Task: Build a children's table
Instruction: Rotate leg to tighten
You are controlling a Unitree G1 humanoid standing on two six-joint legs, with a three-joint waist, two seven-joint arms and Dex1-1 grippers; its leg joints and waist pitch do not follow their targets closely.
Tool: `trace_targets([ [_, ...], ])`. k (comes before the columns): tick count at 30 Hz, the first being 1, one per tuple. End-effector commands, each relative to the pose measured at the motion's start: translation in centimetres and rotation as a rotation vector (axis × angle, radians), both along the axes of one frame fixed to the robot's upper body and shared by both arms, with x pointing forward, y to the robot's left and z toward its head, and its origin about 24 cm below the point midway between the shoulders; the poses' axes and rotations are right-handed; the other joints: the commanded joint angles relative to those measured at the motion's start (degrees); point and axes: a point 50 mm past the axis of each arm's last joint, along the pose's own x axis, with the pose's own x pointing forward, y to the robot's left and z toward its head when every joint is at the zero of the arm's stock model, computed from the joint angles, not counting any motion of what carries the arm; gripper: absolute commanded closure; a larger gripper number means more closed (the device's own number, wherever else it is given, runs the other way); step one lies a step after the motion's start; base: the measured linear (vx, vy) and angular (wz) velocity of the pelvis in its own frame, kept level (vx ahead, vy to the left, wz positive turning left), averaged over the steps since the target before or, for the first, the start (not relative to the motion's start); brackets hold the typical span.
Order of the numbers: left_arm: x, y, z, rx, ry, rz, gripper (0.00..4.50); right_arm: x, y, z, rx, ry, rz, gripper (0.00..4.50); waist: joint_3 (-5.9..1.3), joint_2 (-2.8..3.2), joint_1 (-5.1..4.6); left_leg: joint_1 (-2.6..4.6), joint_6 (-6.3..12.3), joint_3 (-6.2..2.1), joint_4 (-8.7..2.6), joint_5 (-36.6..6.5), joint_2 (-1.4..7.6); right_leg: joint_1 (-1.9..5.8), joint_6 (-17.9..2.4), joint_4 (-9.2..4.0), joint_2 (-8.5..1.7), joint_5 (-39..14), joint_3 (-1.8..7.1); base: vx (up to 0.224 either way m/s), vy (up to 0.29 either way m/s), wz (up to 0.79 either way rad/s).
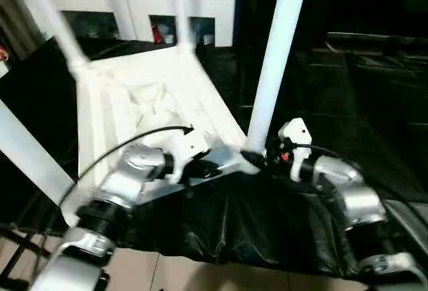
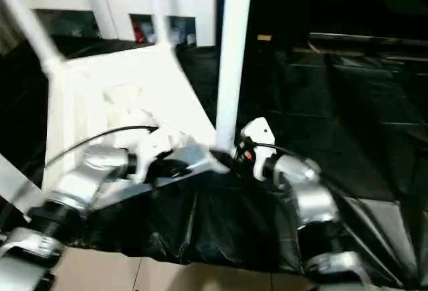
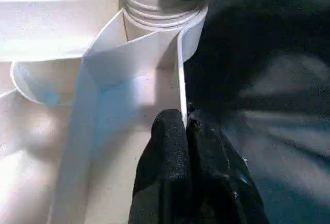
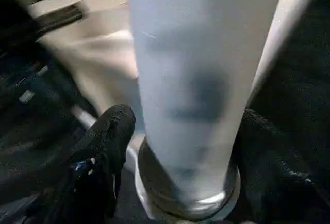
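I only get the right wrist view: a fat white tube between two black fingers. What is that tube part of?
Observer: It is a long round white plastic leg standing in the near corner of an upturned white plastic tabletop, which lies on black sheeting.
Operator: Is the other hand busy?
Observer: Yes. The left hand pinches the tabletop's thin rim right beside that same corner socket.
Operator: Are any other legs fitted?
Observer: A far-left leg and a far-right leg already rise from the far corners.
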Motion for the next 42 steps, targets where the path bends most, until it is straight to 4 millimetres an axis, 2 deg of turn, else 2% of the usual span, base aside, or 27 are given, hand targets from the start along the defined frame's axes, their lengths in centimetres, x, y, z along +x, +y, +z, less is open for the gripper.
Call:
trace_targets([
  [1, -0.3, -1.4, 0.5, 0.010, -0.011, -0.136, 4.50, -1.9, 2.3, -2.2, -0.025, 0.147, 0.216, 1.44, -3.16, 0.07, 0.43, -0.34, 6.36, 0.27, -2.36, -5.9, 1.15, 3.28, -16.2, -2.22, -2.62, 2.3, 2.00, 0.000, 0.000, 0.00],
  [3, -0.3, -0.7, 0.7, 0.027, 0.002, -0.167, 4.50, -2.0, 1.9, -2.0, -0.044, 0.158, 0.261, 1.44, -3.07, 0.21, 1.09, -0.12, 6.05, 0.40, -2.31, -7.1, 1.38, 2.92, -16.6, -2.17, -2.66, 1.0, 2.05, 0.000, 0.000, 0.00],
  [6, -0.1, -0.1, 1.0, 0.041, 0.003, -0.192, 4.50, -2.1, 1.7, -1.8, -0.051, 0.170, 0.300, 1.44, -2.80, -0.06, 1.89, 0.05, 4.39, 0.41, -2.64, -10.8, 1.51, 2.83, -15.7, -2.47, -2.93, -4.5, 2.14, 0.000, 0.000, 0.00],
  [7, 0.0, 0.0, 1.1, 0.045, 0.004, -0.195, 4.50, -2.1, 1.7, -1.8, -0.055, 0.171, 0.311, 1.44, -2.69, -0.06, 1.94, 0.06, 3.56, 0.43, -2.76, -11.6, 1.50, 2.76, -15.0, -2.62, -2.95, -6.6, 2.24, 0.000, 0.000, 0.00],
  [8, 0.0, 0.2, 1.2, 0.050, 0.004, -0.195, 4.50, -2.1, 1.7, -1.8, -0.059, 0.174, 0.324, 1.44, -2.68, -0.37, 1.98, -0.03, 2.92, 0.37, -2.79, -12.0, 1.53, 2.79, -14.7, -2.61, -3.06, -7.6, 2.30, 0.000, 0.000, 0.00],
  [10, 0.3, 0.6, 1.4, 0.060, 0.000, -0.199, 4.50, -2.4, 1.6, -1.8, -0.065, 0.193, 0.366, 1.44, -2.60, -0.41, 2.07, -0.09, 2.57, 0.33, -2.83, -12.7, 1.37, 2.79, -13.8, -2.76, -3.05, -9.7, 2.31, 0.000, 0.000, 0.00],
  [12, 0.5, 0.9, 1.5, 0.069, -0.005, -0.198, 4.50, -2.5, 1.5, -1.9, -0.071, 0.212, 0.397, 1.44, -2.68, -0.40, 2.16, -0.02, 2.53, 0.36, -2.76, -12.5, 1.43, 2.69, -13.6, -2.73, -3.09, -9.8, 2.40, 0.000, 0.000, 0.00],
  [13, 0.6, 1.1, 1.6, 0.071, -0.004, -0.197, 4.50, -2.6, 1.6, -1.9, -0.077, 0.220, 0.421, 1.44, -2.76, -0.76, 2.24, -0.18, 2.73, 0.33, -2.67, -11.3, 1.40, 2.82, -13.8, -2.45, -3.11, -8.5, 2.41, 0.000, 0.000, 0.00],
  [15, 0.7, 1.1, 1.6, 0.072, -0.004, -0.195, 4.50, -2.7, 1.6, -1.9, -0.078, 0.223, 0.428, 1.66, -2.87, -0.78, 2.36, -0.28, 3.19, 0.35, -2.51, -9.7, 1.40, 2.84, -14.0, -2.22, -3.14, -6.6, 2.37, 0.000, 0.000, 0.00],
  [18, 0.8, 1.1, 1.5, 0.075, -0.006, -0.190, 4.50, -2.7, 1.7, -1.9, -0.076, 0.222, 0.431, 1.77, -2.99, -0.88, 2.68, -0.44, 3.79, 0.38, -2.28, -7.7, 1.31, 2.90, -14.3, -1.95, -3.16, -4.7, 2.31, 0.000, 0.000, 0.00],
  [20, 0.8, 1.0, 1.5, 0.068, -0.005, -0.186, 4.50, -2.6, 2.0, -1.9, -0.063, 0.218, 0.429, 1.85, -2.92, -0.93, 2.71, -0.48, 3.86, 0.37, -2.31, -7.9, 1.32, 2.90, -14.3, -1.98, -3.16, -4.9, 2.26, 0.000, 0.000, 0.00],
  [24, 0.8, 0.8, 1.3, 0.054, -0.003, -0.173, 4.50, -2.9, 2.2, -2.1, -0.039, 0.227, 0.425, 1.86, -2.87, -0.78, 2.87, -0.45, 3.21, 0.35, -2.40, -9.1, 1.32, 2.91, -13.6, -2.29, -3.23, -7.7, 2.30, 0.000, 0.000, 0.00],
  [28, 1.0, 0.5, 1.3, 0.036, -0.012, -0.135, 4.50, -3.2, 2.3, -2.3, -0.015, 0.226, 0.401, 1.86, -2.98, -0.09, 3.23, -0.32, 2.93, 0.30, -2.34, -8.9, 1.39, 2.84, -13.8, -2.16, -3.13, -6.0, 2.32, 0.000, 0.000, 0.00],
  [29, 1.1, 0.2, 1.3, 0.022, -0.017, -0.103, 4.50, -3.2, 2.4, -2.4, 0.003, 0.215, 0.369, 1.86, -3.06, 0.19, 3.30, -0.27, 2.78, 0.25, -2.31, -9.0, 1.35, 2.89, -14.1, -2.07, -3.10, -5.3, 2.28, 0.000, 0.000, 0.00],
  [30, 1.1, 0.1, 1.2, 0.015, -0.017, -0.091, 4.50, -3.2, 2.4, -2.4, 0.012, 0.208, 0.352, 1.87, -2.91, 0.07, 3.28, -0.23, 2.64, 0.32, -2.37, -9.7, 1.37, 2.80, -14.1, -2.24, -3.05, -5.4, 2.29, 0.000, 0.000, 0.00],
  [34, 1.3, -1.1, 0.9, -0.009, -0.043, -0.021, 4.50, -2.6, 2.9, -2.8, 0.054, 0.165, 0.174, 1.87, -2.61, 0.25, 3.01, -0.04, 0.84, 0.16, -2.93, -14.2, 1.29, 2.70, -12.3, -3.21, -3.23, -13.2, 2.32, 0.000, 0.000, 0.00],
  [35, 1.4, -1.6, 0.7, -0.019, -0.047, 0.003, 4.50, -2.3, 3.1, -3.1, 0.064, 0.159, 0.106, 1.87, -2.57, 0.31, 2.79, 0.12, 0.06, 0.09, -3.08, -15.5, 1.24, 2.60, -11.3, -3.51, -3.26, -16.1, 2.32, 0.000, 0.000, 0.00],
  [36, 1.4, -2.2, 0.6, -0.031, -0.049, 0.029, 4.50, -2.0, 3.4, -3.3, 0.076, 0.153, 0.033, 1.87, -2.53, 0.19, 2.61, -0.05, -0.30, -0.12, -3.24, -15.9, 1.15, 2.72, -10.3, -3.68, -3.33, -18.4, 2.25, 0.000, 0.000, 0.00],
  [37, 1.4, -2.2, 0.6, -0.031, -0.049, 0.029, 4.50, -2.0, 3.4, -3.3, 0.076, 0.153, 0.032, 1.87, -2.46, 0.32, 2.33, -0.04, -0.54, -0.15, -3.31, -16.5, 1.06, 2.56, -9.6, -3.98, -3.28, -20.1, 2.23, 0.000, 0.000, 0.00],
  [40, 1.3, -4.4, 0.3, -0.063, -0.061, 0.079, 4.50, -1.5, 4.8, -3.9, 0.118, 0.150, -0.137, 1.87, -2.38, 0.26, 1.54, -0.09, -0.54, -0.18, -3.34, -16.5, 1.01, 2.23, -9.1, -4.24, -3.30, -21.1, 2.32, 0.000, 0.000, 0.00],
  [41, 1.3, -4.9, 0.4, -0.069, -0.071, 0.103, 4.50, -1.4, 5.3, -3.9, 0.132, 0.153, -0.185, 1.87, -2.40, -0.01, 1.34, -0.33, -0.40, -0.29, -3.42, -16.1, 0.90, 2.50, -8.6, -4.30, -3.24, -21.8, 2.15, 0.000, 0.000, 0.00],
  [42, 1.3, -4.9, 0.4, -0.069, -0.071, 0.103, 4.50, -1.4, 5.3, -3.9, 0.132, 0.153, -0.185, 1.87, -2.40, 0.04, 1.39, -0.25, -0.22, -0.30, -3.42, -16.1, 0.86, 2.41, -8.4, -4.38, -3.21, -22.2, 2.13, 0.000, 0.000, 0.00],
])
